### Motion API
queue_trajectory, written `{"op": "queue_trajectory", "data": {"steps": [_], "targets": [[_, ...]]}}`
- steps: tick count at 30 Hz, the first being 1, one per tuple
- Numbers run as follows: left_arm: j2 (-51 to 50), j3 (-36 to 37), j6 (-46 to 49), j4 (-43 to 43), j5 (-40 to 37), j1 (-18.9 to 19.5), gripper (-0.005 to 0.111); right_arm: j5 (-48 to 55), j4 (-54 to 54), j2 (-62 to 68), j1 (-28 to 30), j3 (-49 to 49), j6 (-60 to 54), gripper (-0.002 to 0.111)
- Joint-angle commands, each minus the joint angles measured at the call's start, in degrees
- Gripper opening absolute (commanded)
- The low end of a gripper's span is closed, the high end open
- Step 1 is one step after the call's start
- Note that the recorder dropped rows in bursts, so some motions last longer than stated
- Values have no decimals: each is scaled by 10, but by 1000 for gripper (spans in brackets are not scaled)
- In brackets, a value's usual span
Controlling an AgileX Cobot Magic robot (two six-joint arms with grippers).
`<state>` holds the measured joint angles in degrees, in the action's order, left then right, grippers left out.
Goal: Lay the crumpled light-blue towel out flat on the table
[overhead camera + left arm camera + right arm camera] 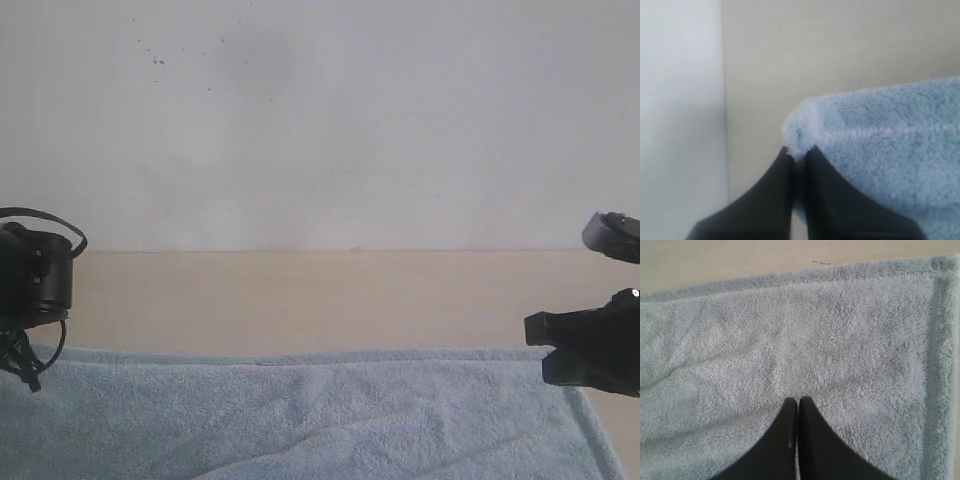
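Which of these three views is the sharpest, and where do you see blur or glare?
Right wrist view: sharpest, the pile of the light-blue terry-cloth towel reads clearly. Left wrist view: the black left gripper is blurred, the towel corner washed out. Exterior view: soft and hazy, low contrast.

- The towel (300,415): pale light-blue fluffy terry, lying mostly spread along the bottom of the exterior frame. Its far hemmed edge runs straight from left to right, and shallow creases show at lower centre.
- One towel corner is bunched and pinched in the closed left pincer (799,151).
- The worktop (320,300): a smooth, pale beige band across mid-frame, under and behind the towel.
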<state>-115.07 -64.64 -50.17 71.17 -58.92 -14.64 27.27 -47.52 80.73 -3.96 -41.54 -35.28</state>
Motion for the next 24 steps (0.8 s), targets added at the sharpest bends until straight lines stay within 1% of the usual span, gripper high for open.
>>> {"op": "queue_trajectory", "data": {"steps": [1,2,3,4,5,6,8,9,10,11,13,15,17,18,20,21,23,24], "targets": [[7,-2,48,13,63,2,31,0,-1,-1,0,4,-2,0],[7,-2,78,14,88,2,51,0,-1,-1,0,4,-2,0],[7,-2,81,23,94,2,64,-2,-1,-1,0,4,-3,0],[7,-2,80,43,95,3,83,-4,-1,-1,0,4,-7,0],[7,-2,80,61,90,3,93,-6,-1,-1,0,4,-8,0],[7,-2,80,81,80,3,101,-9,-1,-1,0,4,-8,0],[7,-2,80,112,64,3,107,-10,-1,-1,0,4,-9,0],[7,-2,80,118,57,3,107,-10,-1,-1,0,4,-11,0],[7,-2,80,106,51,2,107,-17,-1,-1,0,4,-13,0],[7,-2,80,82,61,-1,107,-26,-1,-1,0,4,-13,0],[7,-2,97,-8,101,-18,107,-52,-1,-1,0,4,-15,0],[7,-2,116,-58,128,-34,101,-79,-1,2,0,4,-24,0],[7,-2,121,-67,132,-54,90,-111,-1,12,0,4,-34,0],[7,-3,121,-56,129,-65,81,-124,-1,23,0,4,-34,0],[7,-3,121,-33,114,-87,62,-133,-1,53,0,2,-42,0],[7,-3,121,-30,110,-97,50,-133,-1,73,0,1,-46,0],[7,-3,113,-56,116,-110,24,-120,-1,119,0,-12,-47,0],[7,-3,113,-88,131,-112,11,-108,-1,141,0,-26,-53,0]]}}
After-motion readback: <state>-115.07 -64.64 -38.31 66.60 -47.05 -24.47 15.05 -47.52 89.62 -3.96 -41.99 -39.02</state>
